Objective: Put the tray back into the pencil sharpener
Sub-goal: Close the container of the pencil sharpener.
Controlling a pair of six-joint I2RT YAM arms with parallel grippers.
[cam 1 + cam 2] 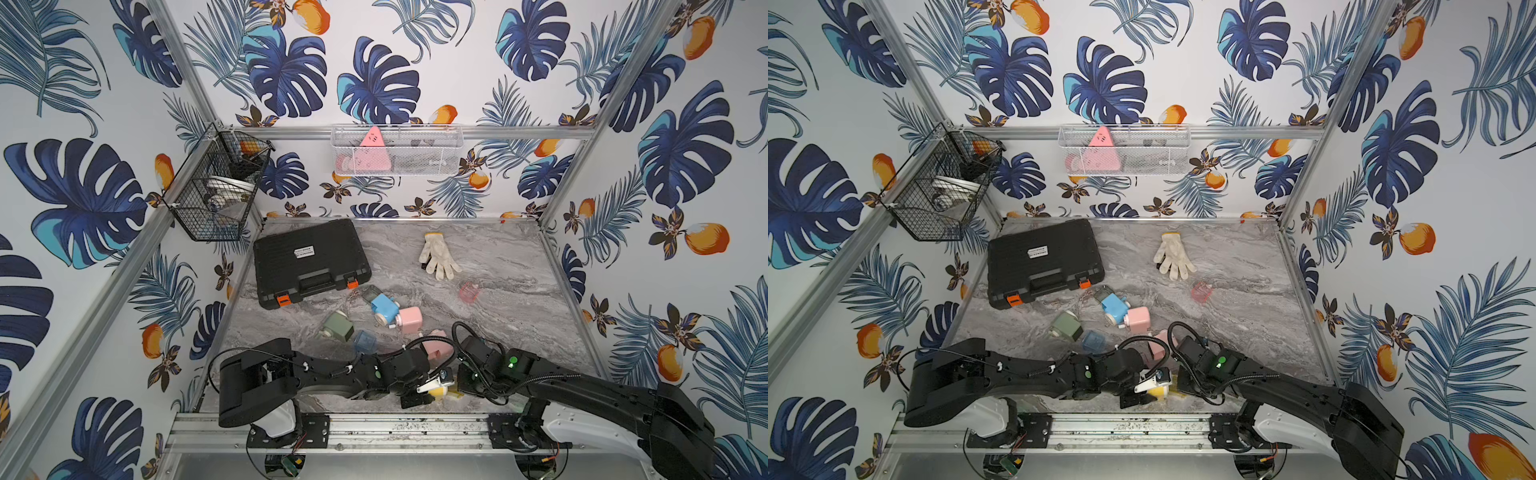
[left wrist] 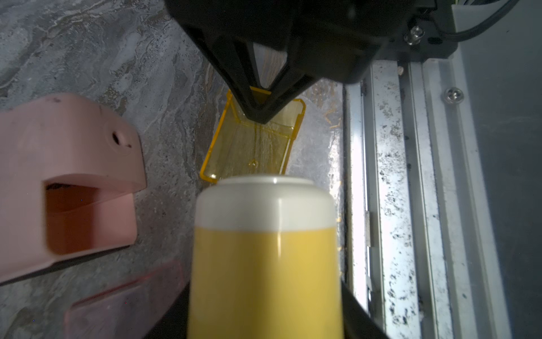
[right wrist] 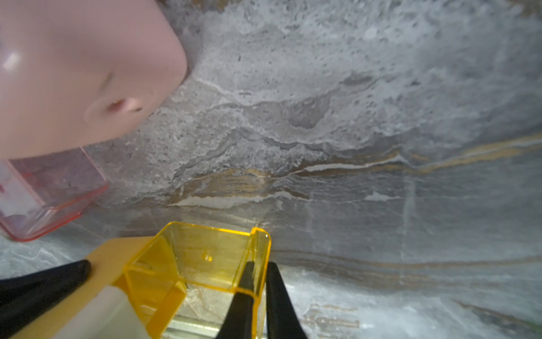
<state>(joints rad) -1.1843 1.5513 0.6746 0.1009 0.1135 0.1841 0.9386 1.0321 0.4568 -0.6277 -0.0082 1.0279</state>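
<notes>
Right wrist view: right hand (image 3: pixel 260 265) pinches the clear yellow tray (image 3: pixel 205 255); left hand (image 1: pixel 432 385) clasps the sharpener (image 3: pixel 117 252).

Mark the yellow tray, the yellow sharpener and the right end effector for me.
yellow tray (image 2: pixel 255 146), left wrist view, on its clear floor.
yellow sharpener (image 2: pixel 264 264), left wrist view, on its yellow body.
right end effector (image 3: pixel 261 265), right wrist view, midway between fingertips straddling the tray's side wall.
</notes>
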